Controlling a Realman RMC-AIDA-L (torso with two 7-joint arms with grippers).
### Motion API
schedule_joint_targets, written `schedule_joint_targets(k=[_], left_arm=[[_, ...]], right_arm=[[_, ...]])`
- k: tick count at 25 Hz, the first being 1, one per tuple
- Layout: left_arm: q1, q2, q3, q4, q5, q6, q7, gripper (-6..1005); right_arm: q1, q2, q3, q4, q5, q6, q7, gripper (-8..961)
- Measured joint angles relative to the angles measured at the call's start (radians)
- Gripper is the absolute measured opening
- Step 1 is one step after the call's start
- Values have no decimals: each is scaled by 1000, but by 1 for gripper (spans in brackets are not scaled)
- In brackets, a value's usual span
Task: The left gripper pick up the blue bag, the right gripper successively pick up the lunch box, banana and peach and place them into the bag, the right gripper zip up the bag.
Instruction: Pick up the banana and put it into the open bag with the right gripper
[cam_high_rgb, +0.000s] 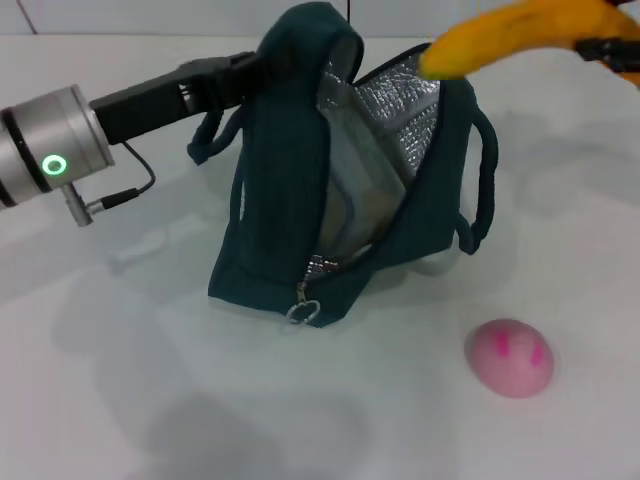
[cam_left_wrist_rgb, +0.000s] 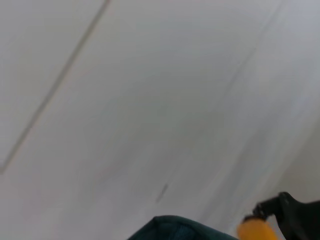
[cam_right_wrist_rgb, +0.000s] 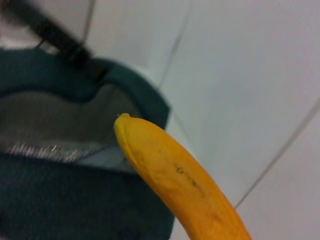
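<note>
The blue bag (cam_high_rgb: 290, 200) stands open on the white table, its silver lining (cam_high_rgb: 400, 105) showing. My left gripper (cam_high_rgb: 232, 82) is shut on the bag's upper rim and holds it up. A pale clear shape inside the bag, which looks like the lunch box (cam_high_rgb: 355, 205), lies against the lining. My right gripper (cam_high_rgb: 605, 45) is shut on the banana (cam_high_rgb: 500, 35) and holds it above the bag's far right rim, tip toward the opening. The right wrist view shows the banana (cam_right_wrist_rgb: 175, 180) just over the bag's mouth (cam_right_wrist_rgb: 55, 125). The peach (cam_high_rgb: 510, 357) sits on the table, front right of the bag.
The zipper's ring pull (cam_high_rgb: 302, 310) hangs at the bag's front bottom corner. One handle loop (cam_high_rgb: 485, 170) sticks out on the bag's right side. The left wrist view shows the bag's rim (cam_left_wrist_rgb: 175, 229), the banana's end (cam_left_wrist_rgb: 255, 230) and the right gripper (cam_left_wrist_rgb: 297, 215).
</note>
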Motion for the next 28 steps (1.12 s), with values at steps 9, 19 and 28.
schedule_joint_targets(k=[9,19,28], left_arm=[[13,-7,-74,-45,-3,0,58,39],[38,-10,-76,-44,-12,4,58,40],[37,-10,-73,-45,-11,6,59,40]], right_arm=[[169,52,-179,-103,-309,1,22,473],[191,91,-481,-130,-395,261,32,489],[154,97,-679,-123,-369,395,32,503]])
